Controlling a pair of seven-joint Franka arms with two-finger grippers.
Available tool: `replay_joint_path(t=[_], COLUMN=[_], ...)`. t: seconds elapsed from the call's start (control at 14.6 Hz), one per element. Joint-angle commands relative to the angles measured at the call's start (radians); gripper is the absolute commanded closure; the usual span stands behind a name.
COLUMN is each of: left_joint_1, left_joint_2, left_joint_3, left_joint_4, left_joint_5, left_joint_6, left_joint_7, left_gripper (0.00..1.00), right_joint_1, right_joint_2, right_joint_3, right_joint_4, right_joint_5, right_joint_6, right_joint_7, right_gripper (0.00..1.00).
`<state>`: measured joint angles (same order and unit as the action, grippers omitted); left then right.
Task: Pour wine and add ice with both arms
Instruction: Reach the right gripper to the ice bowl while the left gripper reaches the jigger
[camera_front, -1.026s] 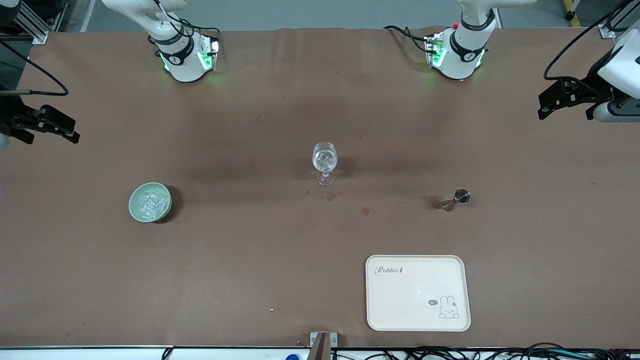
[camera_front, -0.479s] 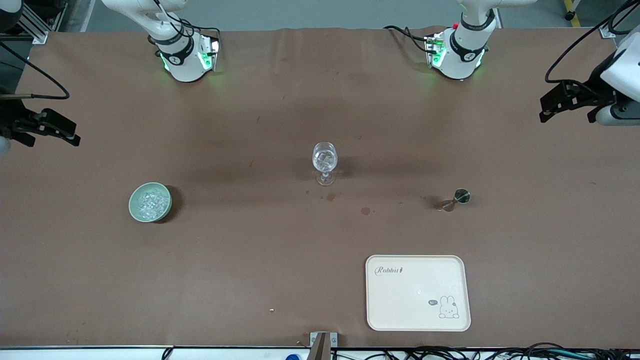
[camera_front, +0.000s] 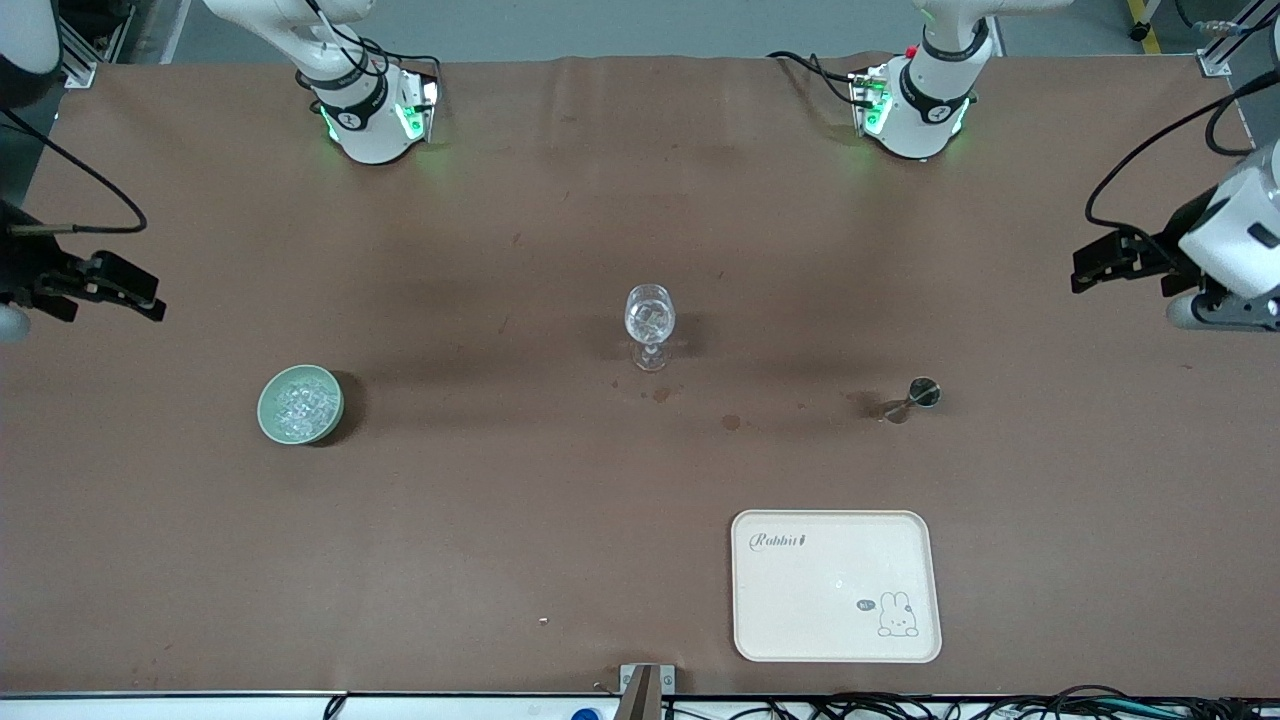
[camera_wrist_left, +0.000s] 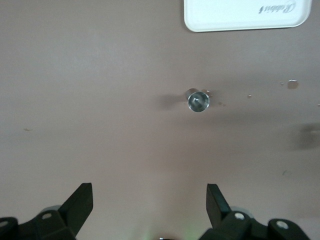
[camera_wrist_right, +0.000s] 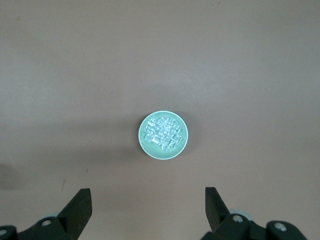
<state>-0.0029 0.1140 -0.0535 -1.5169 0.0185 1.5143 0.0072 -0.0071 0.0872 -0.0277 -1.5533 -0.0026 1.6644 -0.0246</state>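
You see both end effectors open and holding nothing. The left end effector (camera_front: 1085, 268) hangs over the tabletop (camera_front: 500, 520) at the left arm's end; the small metal measuring cup (camera_wrist_left: 198, 100) stands on the tabletop ahead of its open fingers (camera_wrist_left: 80, 202), well apart, with the cream tray (camera_wrist_left: 245, 14) past it. The right end effector (camera_front: 145, 295) hangs at the right arm's end. Ahead of its fingers (camera_wrist_right: 79, 207) you find the pale green bowl (camera_wrist_right: 163, 135), full of ice (camera_wrist_right: 162, 133). The wine glass (camera_front: 650, 325) stands between the two.
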Motion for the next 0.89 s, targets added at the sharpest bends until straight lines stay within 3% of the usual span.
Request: replay_joint_path(t=[0.0,0.41,0.82], left_joint_1=[0.012,0.029,0.248], left_joint_2=[0.055,0.171,0.352], left_joint_3=[0.0,-0.002,-0.002], left_joint_4=[0.026,0.027,0.023], left_joint_5=[0.014,-0.023,-0.407], left_joint_6=[-0.008,-0.005,0.046], left_joint_7=[-0.06,-0.366,-0.451], left_gripper=[0.0,0.0,0.0], right_joint_1=[-0.03,-0.042,-0.059], right_joint_2=[0.049,0.083,0.147], right_joint_3=[0.002,0.002,0.002], right_joint_4=[-0.043,-0.275,-0.427], right_joint_5=[-0.004,-0.004,-0.004], right_joint_6=[0.089,0.408,0.593], right_joint_7=[-0.009,-0.012,-0.012], right_gripper=[0.0,0.0,0.0])
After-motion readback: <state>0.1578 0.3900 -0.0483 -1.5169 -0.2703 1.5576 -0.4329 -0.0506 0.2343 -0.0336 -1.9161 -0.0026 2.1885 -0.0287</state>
